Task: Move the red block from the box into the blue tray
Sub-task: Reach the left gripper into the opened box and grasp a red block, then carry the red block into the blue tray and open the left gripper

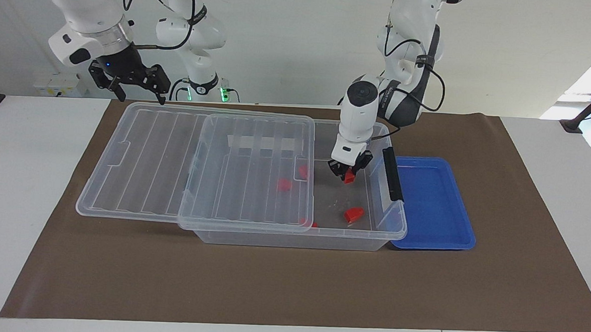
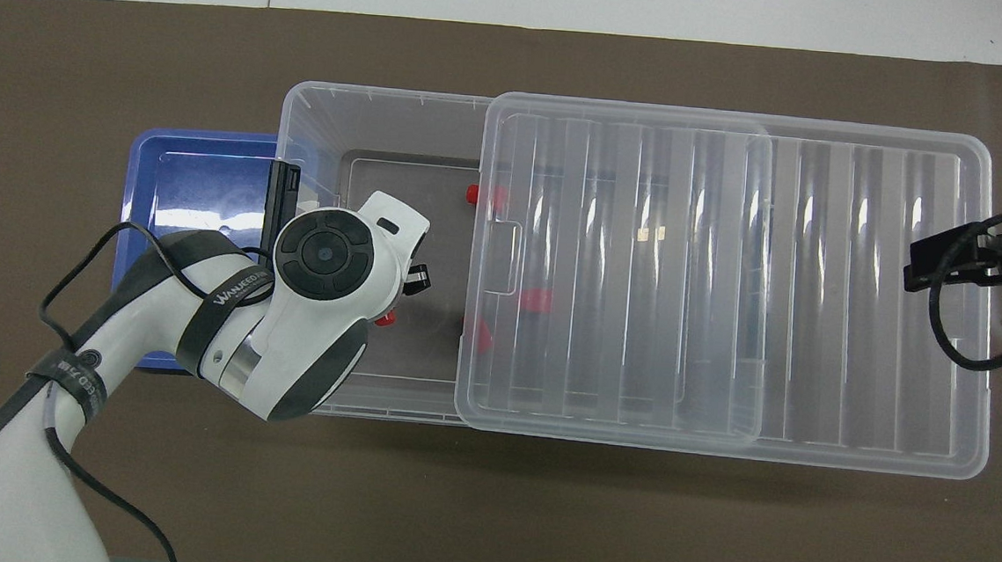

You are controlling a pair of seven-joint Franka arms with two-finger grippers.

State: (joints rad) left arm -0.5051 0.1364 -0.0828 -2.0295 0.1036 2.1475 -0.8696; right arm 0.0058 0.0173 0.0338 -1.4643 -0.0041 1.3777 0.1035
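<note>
My left gripper (image 1: 348, 172) is down inside the open end of the clear box (image 1: 297, 233) and is shut on a red block (image 1: 349, 177). The block hangs just above the box floor. In the overhead view my left hand covers the fingertips and only a bit of the held block (image 2: 385, 318) shows. Another red block (image 1: 353, 214) lies loose on the box floor, farther from the robots. The blue tray (image 1: 433, 202) sits empty beside the box at the left arm's end. My right gripper (image 1: 139, 95) waits open in the air, over the lid's edge at the right arm's end.
The ribbed clear lid (image 1: 176, 166) is slid toward the right arm's end and covers most of the box. Under it lie more red blocks (image 1: 284, 185). A black latch handle (image 1: 392, 174) stands on the box rim next to the tray. A brown mat (image 1: 270, 284) covers the table.
</note>
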